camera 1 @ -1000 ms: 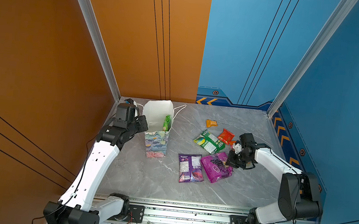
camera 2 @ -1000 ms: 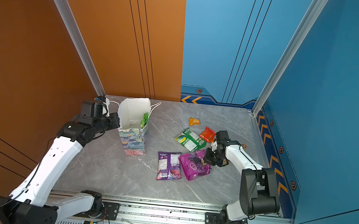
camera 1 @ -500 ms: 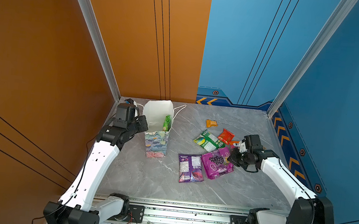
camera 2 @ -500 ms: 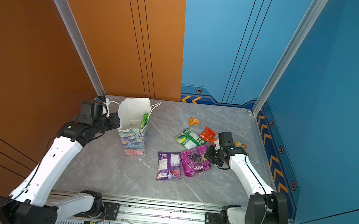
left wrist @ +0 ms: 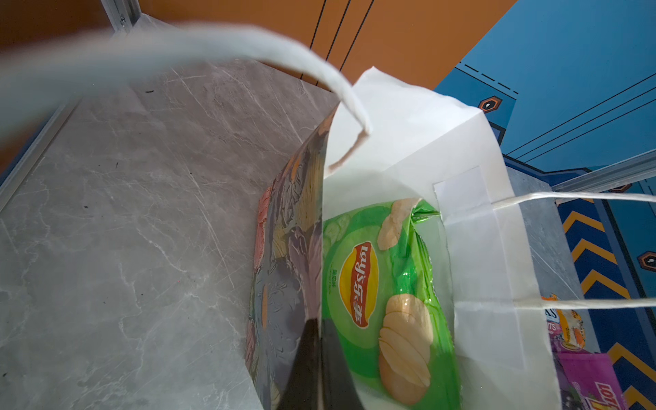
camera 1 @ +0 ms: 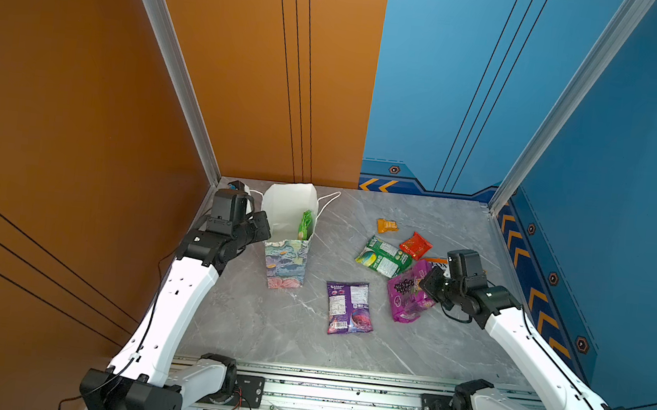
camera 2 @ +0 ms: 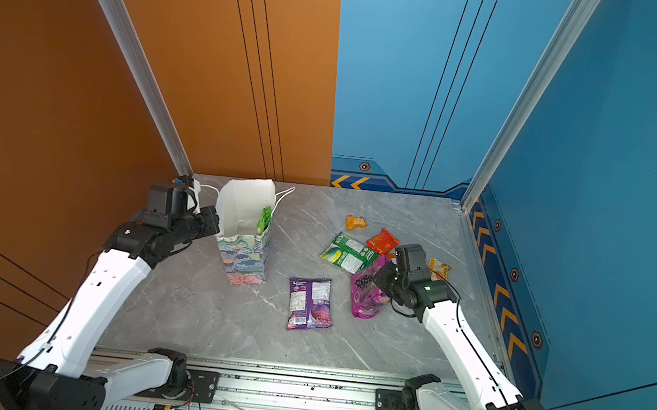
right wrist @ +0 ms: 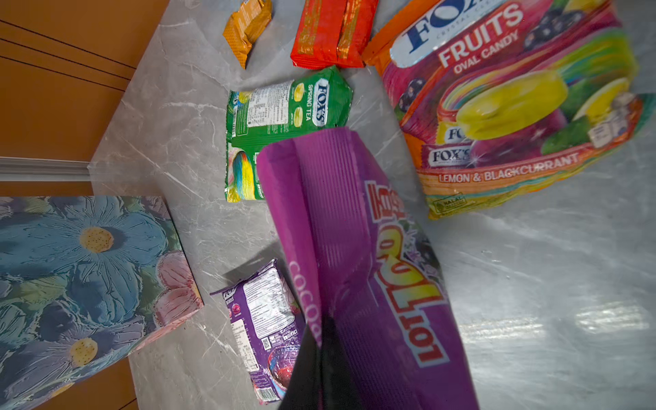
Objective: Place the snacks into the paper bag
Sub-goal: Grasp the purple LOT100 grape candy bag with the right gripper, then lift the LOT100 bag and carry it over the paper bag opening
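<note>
R gripper (right wrist: 321,340) jaws pinched top edge of crinkly magenta grape-print packet (camera 1: 408,301), well apart from tall floral paper bag w/ white inside (camera 1: 285,259). L gripper (left wrist: 316,340) jaws clamped bag's side wall; green crisp packet (left wrist: 383,291) already inside. Risk: thin edge grip, so packet could slip, or snag rim and tip bag.

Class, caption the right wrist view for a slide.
Right tool shut on the magenta packet; green packet lies on the table.

Marble tabletop (camera 1: 263,332): paper bag (camera 1: 285,264) upright; purple packet (camera 1: 350,308), green packet (camera 1: 383,257), red packet (camera 1: 415,245) flat.
</note>
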### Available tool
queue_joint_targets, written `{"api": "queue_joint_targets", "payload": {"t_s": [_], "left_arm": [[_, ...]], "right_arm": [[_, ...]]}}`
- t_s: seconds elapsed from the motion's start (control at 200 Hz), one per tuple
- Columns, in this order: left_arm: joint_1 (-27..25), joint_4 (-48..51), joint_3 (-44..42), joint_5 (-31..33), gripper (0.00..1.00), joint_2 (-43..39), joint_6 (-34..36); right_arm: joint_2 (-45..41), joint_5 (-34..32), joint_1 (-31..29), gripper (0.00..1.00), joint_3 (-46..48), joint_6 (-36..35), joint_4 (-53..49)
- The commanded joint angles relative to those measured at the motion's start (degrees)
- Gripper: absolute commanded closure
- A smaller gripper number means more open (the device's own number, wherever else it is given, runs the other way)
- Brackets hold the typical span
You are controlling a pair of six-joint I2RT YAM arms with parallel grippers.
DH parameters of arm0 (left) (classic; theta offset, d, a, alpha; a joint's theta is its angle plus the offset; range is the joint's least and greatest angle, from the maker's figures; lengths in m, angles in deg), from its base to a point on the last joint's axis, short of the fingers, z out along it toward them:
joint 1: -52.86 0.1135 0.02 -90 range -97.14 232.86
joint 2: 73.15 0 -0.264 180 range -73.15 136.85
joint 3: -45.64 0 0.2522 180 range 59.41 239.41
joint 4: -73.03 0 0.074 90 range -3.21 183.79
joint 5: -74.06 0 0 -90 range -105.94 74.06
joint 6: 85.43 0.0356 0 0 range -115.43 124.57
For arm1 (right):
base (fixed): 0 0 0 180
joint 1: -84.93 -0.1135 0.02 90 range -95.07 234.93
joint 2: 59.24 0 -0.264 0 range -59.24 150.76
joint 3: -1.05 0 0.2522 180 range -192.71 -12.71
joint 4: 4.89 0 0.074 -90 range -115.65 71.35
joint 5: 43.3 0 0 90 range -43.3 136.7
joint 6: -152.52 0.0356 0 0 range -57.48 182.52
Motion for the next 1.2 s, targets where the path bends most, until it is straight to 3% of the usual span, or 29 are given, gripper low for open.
{"api": "queue_joint_targets", "payload": {"t_s": [0.0, 0.27, 0.856, 1.196], "left_arm": [[0.08, -1.58, -0.04, 0.45, 1.00, -0.65, 0.40], [-2.03, -0.32, 2.65, 1.44, 1.00, 0.59, 1.28], [-10.01, 5.88, 9.27, 10.21, 1.00, 4.33, 2.62], [-12.08, 6.17, 10.56, 7.56, 1.00, 6.14, 3.52]], "right_arm": [[-1.75, -5.64, -1.77, 1.00, -4.12, 3.04, 3.95], [-1.38, -8.59, -5.23, 1.00, -7.93, 4.07, 6.35], [2.13, -11.26, -9.31, 1.00, -17.54, 2.05, 9.06], [3.19, -12.44, -9.62, 1.00, -23.10, 0.78, 8.57]]}}
